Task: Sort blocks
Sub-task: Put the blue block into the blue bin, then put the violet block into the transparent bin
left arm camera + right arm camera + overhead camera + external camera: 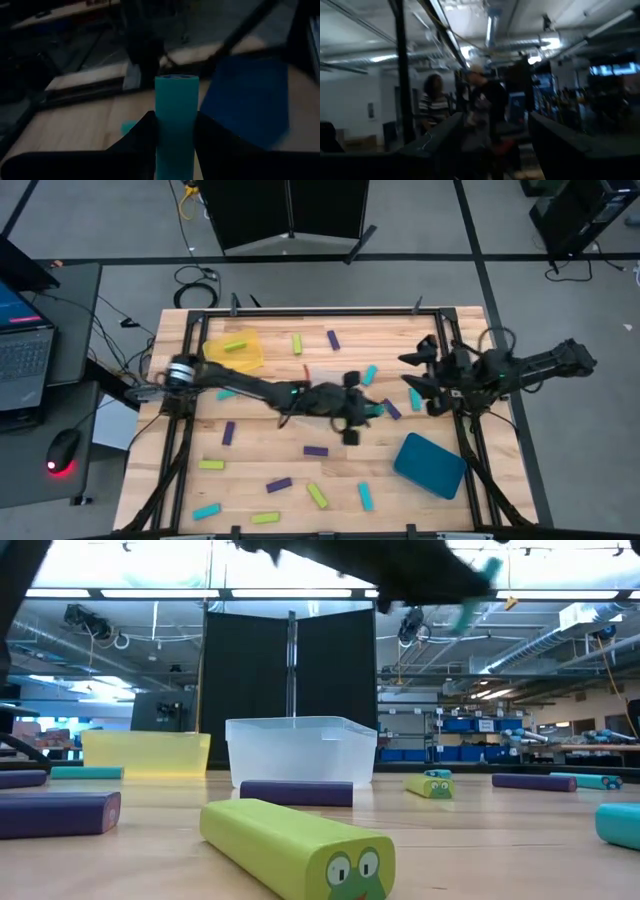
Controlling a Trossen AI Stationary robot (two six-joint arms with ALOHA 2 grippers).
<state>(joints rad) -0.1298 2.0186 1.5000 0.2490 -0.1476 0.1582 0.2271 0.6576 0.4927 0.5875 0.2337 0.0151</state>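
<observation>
Over the table (300, 480), left gripper (175, 132) jaws clamp a cyan block (176, 115).

Cyan block (176, 120); lime-green block (296, 846) with frog face; yellow tray (236, 350).

Laptop (22, 345), mouse (62, 450), 2 people (470, 107) standing in the room.

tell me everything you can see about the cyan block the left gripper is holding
The cyan block is a smooth, matte rectangular bar with a flat end and rounded edges. It is clamped between the left gripper's two dark fingers, sticking out lengthwise past their tips. It is lifted off the wood table, near its middle, pointing toward the right arm. Nothing but the fingers touches it.
</observation>
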